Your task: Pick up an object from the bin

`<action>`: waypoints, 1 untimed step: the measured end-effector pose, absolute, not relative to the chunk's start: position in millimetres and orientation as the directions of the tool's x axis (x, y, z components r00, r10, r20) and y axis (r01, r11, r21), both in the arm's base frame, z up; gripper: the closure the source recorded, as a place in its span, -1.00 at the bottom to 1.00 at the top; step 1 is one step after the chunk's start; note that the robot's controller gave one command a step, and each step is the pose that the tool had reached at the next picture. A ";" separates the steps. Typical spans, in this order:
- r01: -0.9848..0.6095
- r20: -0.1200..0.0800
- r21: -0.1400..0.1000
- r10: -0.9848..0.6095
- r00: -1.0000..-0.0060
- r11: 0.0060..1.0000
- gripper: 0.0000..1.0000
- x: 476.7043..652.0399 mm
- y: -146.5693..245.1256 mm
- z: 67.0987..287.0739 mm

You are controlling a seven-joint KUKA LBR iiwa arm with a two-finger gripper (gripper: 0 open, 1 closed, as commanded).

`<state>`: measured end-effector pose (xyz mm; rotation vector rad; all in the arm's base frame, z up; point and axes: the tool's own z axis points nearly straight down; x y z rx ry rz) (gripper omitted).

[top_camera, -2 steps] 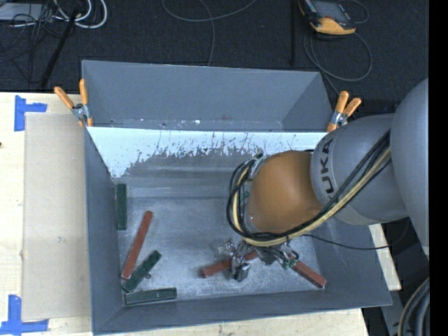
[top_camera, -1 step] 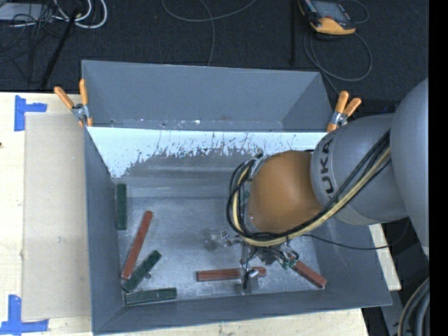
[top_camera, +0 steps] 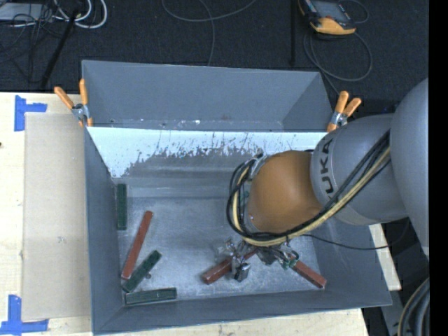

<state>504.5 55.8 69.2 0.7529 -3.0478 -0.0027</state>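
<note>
Red-brown stick on the bin floor, poking out leftward from under the end effector, grip state impossible to tell: best straddled across its narrow width, clamped firmly, raised straight, clear of the twin stick rightward.

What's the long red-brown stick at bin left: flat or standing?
Flat. The red-brown stick lies full length on the bin floor, slanted, its lower end beside a green stick.

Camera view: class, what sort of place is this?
Likely a robotics lab: a grey metal bin holding flat red strips and dark green strips, a big grey robot arm reaching in, loose cables on the dark floor.
</note>
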 end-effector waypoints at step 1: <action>-0.473 0.005 0.001 -0.473 -0.881 0.881 1.00 481.1 22.7 81.6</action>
